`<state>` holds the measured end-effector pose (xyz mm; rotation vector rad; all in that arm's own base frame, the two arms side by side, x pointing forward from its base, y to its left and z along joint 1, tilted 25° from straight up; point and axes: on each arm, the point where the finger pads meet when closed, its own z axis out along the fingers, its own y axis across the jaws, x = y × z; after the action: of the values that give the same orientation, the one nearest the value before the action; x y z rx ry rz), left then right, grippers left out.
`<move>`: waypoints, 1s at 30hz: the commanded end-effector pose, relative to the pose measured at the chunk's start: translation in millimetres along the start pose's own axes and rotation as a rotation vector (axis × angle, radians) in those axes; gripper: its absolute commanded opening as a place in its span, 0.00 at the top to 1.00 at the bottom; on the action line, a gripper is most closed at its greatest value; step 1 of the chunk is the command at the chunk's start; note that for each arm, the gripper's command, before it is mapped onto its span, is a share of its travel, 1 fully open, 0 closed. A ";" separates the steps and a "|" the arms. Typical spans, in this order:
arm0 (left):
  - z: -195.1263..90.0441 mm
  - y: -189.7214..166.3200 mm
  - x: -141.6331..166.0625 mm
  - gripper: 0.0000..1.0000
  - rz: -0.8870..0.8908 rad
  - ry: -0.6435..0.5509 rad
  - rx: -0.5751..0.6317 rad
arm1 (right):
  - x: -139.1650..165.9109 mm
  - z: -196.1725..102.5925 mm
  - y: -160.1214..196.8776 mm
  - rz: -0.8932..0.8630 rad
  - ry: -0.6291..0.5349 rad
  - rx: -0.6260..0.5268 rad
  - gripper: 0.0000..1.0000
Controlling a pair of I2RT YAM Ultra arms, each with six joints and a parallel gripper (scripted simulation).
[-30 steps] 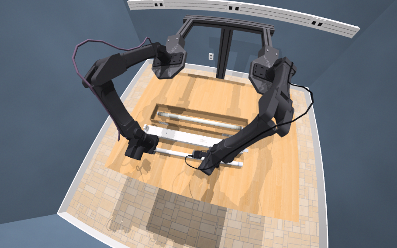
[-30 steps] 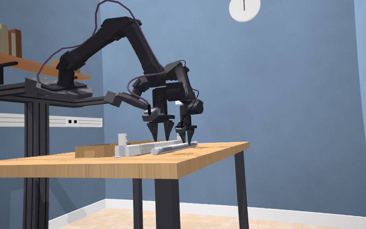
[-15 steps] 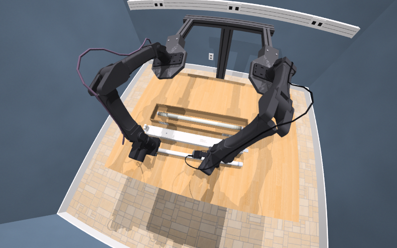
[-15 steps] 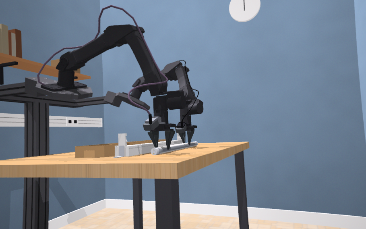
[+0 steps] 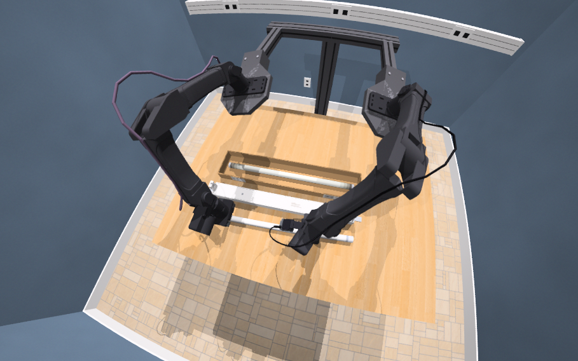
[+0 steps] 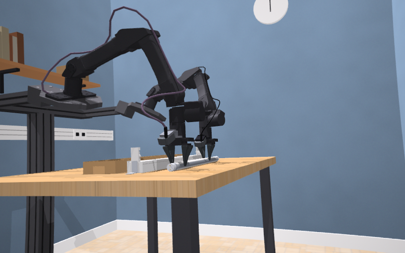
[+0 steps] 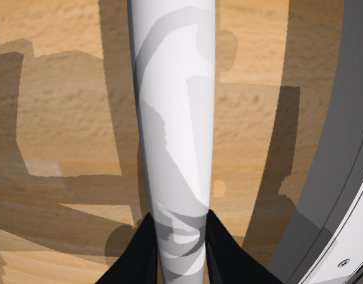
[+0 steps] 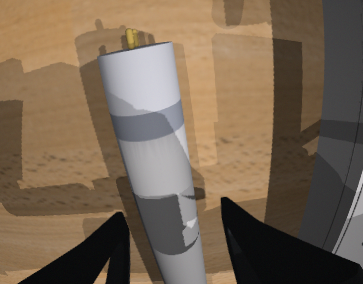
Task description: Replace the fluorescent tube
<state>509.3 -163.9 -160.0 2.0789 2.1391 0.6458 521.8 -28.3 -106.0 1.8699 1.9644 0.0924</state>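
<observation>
The old tube lies in the carton. The fixture holds no tube between its lampholders. The LED tube lies on the bench alongside the fixture, white surface showing from above. My left gripper is shut on the LED tube, its fingers against both sides. My right gripper is open, its fingers astride the tube near the pinned end with gaps beside it. The arms hide both grippers' fingers in the top view.
The carton sits flat on the bench, behind the fixture on the side of the arm stand. The fixture lies between the carton and the LED tube. The left arm passes over the fixture's and carton's ends at the right of the top view.
</observation>
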 end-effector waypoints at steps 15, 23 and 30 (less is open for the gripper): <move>-6.1 -2.2 -7.6 0.89 0.017 -0.012 0.005 | 2.7 -13.9 18.0 -0.007 -0.003 -0.040 0.89; -14.6 -0.8 -9.0 0.89 0.009 -0.015 0.001 | 3.2 -15.7 2.3 -0.009 -0.002 -0.004 0.89; -17.2 -4.2 -5.5 0.89 0.012 0.001 0.003 | 3.0 -19.9 1.1 -0.009 -0.003 -0.002 0.89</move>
<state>507.6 -163.7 -158.5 2.0811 2.1414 0.6422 520.7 -27.6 -105.1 1.8709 1.9662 0.0929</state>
